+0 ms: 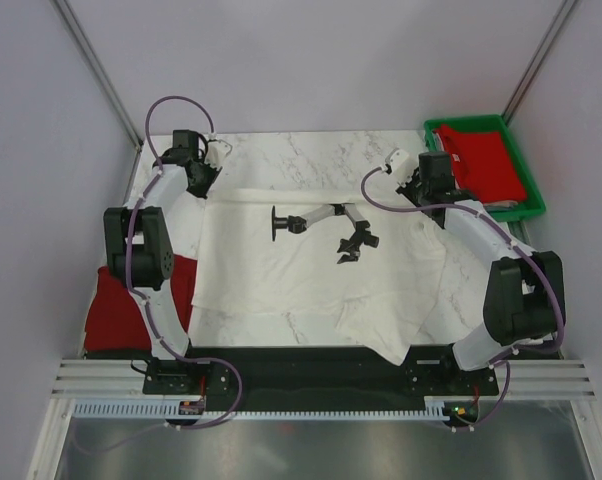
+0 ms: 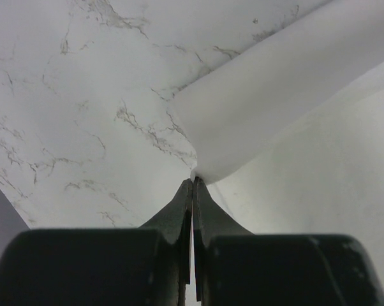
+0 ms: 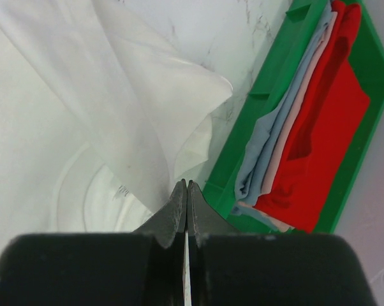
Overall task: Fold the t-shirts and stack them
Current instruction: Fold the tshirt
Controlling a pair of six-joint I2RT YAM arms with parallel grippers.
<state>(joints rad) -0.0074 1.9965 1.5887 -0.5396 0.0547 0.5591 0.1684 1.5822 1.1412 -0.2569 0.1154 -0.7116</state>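
Observation:
A white t-shirt (image 1: 281, 280) lies spread over the marble table (image 1: 311, 150), with a dark and white figure at its middle. Its far edge is lifted and pulled taut between my two grippers. My left gripper (image 1: 207, 185) (image 2: 194, 180) is shut on the left end of that edge, and the white cloth (image 2: 268, 95) bulges out from the tips. On the right end my right gripper (image 1: 406, 185) (image 3: 187, 185) is shut, with folds of the white t-shirt (image 3: 134, 115) draped beside it. A red t-shirt (image 1: 121, 310) lies at the table's left edge.
A green tray (image 1: 521, 205) (image 3: 268, 121) stands at the far right corner and holds folded cloth, red (image 3: 326, 127) on top with pink and grey-blue layers under it. Grey walls close in on both sides. Both arm bases sit at the near edge.

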